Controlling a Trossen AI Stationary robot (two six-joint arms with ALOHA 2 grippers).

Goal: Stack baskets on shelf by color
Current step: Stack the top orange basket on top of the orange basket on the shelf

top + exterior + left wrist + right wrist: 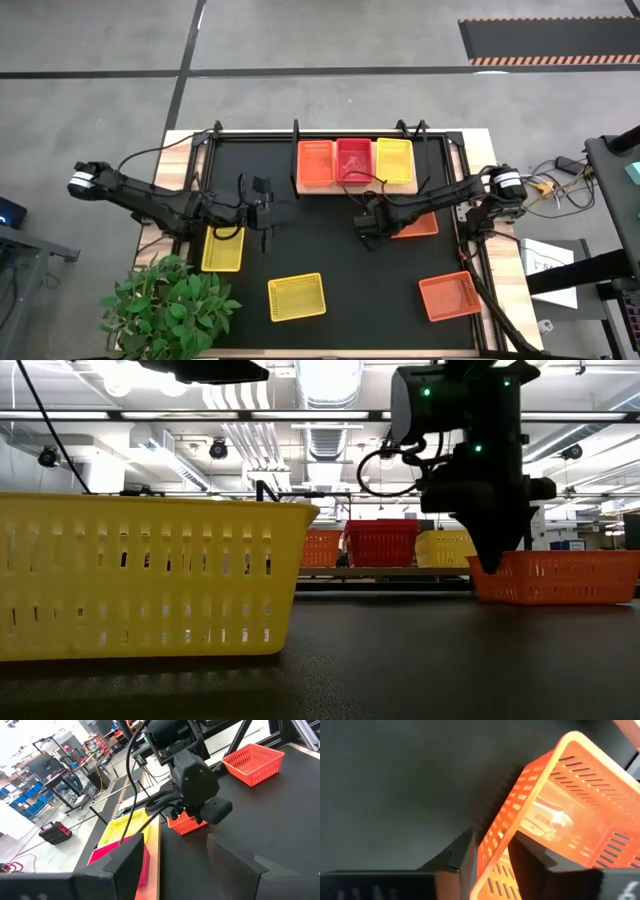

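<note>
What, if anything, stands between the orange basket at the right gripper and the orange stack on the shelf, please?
Nothing visible does. The right gripper straddles the orange basket's wall, and only bare mat lies between it and the orange stack on the shelf.

Setting: industrial robotics lab or workshop. Evidence: bare grey concrete floor (90, 40) with dark seams and a hazard-striped mat (550, 40) at the far right; exposed ceiling ducts (325, 400) and strip lights (150, 415) overhead; blue storage bins (27, 802) on racks and metal frame stands (55, 755) in the room beyond the table; loose cables (555, 185) at the table's right edge.
</note>
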